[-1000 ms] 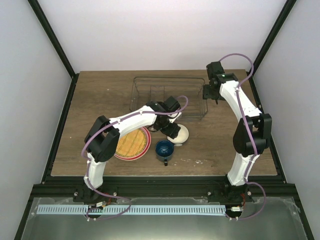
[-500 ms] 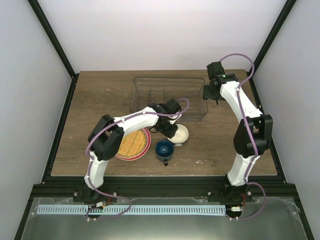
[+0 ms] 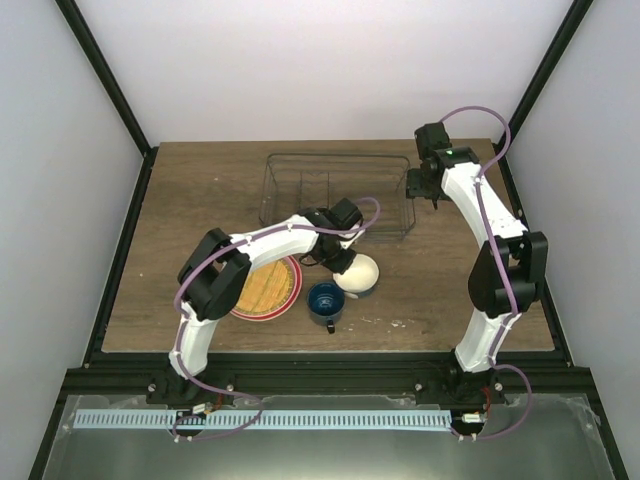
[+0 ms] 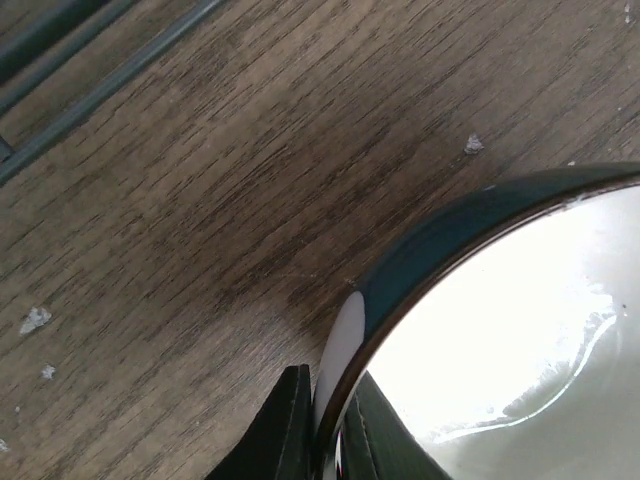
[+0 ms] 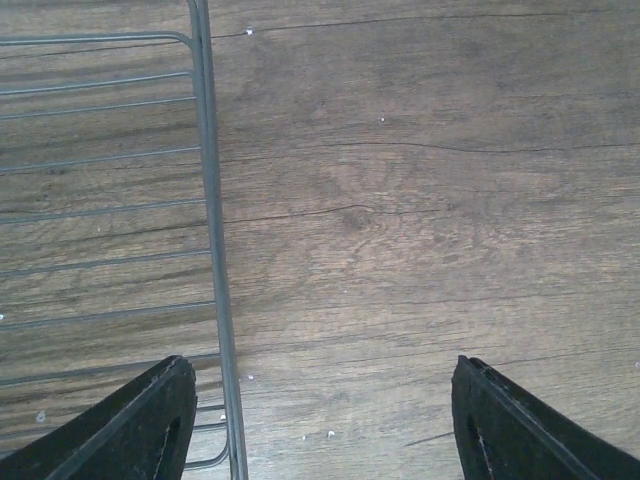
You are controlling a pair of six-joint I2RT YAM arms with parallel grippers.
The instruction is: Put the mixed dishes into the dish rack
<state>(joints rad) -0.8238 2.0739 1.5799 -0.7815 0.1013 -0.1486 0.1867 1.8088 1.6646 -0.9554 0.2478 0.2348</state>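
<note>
- Left gripper (image 3: 343,262): jaws pinched together on the rim of the bowl (image 4: 500,350), one finger inside, one outside on the teal wall
- Bowl tilted, cream inside showing from above; it lies on the table (image 3: 200,200) just in front of the rack (image 3: 335,190), outside it; whether it touches the wood I cannot tell
- Mug (image 3: 327,299) just beside the bowl, upright
- Woven plate (image 3: 265,287) stacked on the pink plate (image 3: 285,305), left of the mug
- Right gripper (image 5: 320,395): jaws wide apart, holding nothing, over bare wood beside the rack's right wall
</note>
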